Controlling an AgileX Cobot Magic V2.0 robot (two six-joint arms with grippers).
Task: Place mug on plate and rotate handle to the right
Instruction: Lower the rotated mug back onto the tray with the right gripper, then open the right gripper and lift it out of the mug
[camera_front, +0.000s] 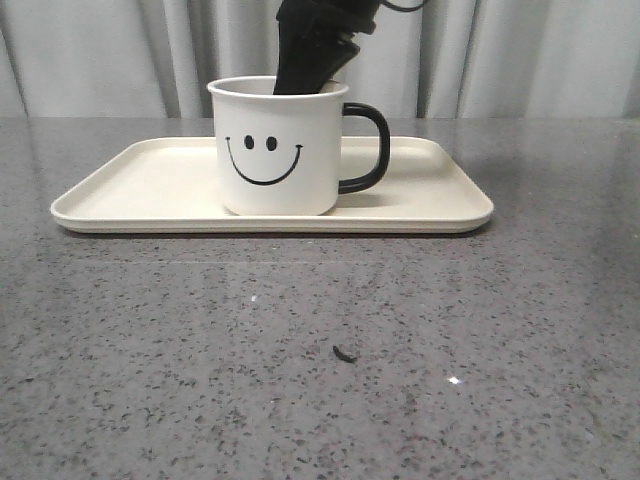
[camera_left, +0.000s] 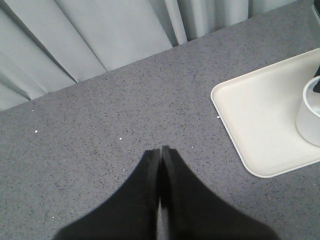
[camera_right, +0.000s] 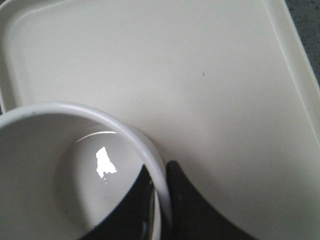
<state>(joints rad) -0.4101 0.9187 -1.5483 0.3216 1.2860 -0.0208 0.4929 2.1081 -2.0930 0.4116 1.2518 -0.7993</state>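
Grey table (camera_front: 300, 350): smiley mug (camera_front: 278, 150) on plate (camera_front: 150, 190), right tool (camera_right: 160, 200) pinching rim; left tool (camera_left: 160, 160) closed, empty.

Grey speckled stone-look surface (camera_front: 150, 350). Cream plate (camera_front: 150, 190) sits flat on it, toward the back. Small dark fleck (camera_front: 344, 353) lies nearer the front.

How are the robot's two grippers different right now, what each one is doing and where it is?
The right gripper pinches the mug's rim, one finger inside and one outside; the left gripper is shut on nothing. The right gripper sits over the plate; the left gripper hangs above bare tabletop, off to the side of the plate. Both have black fingers brought close together.
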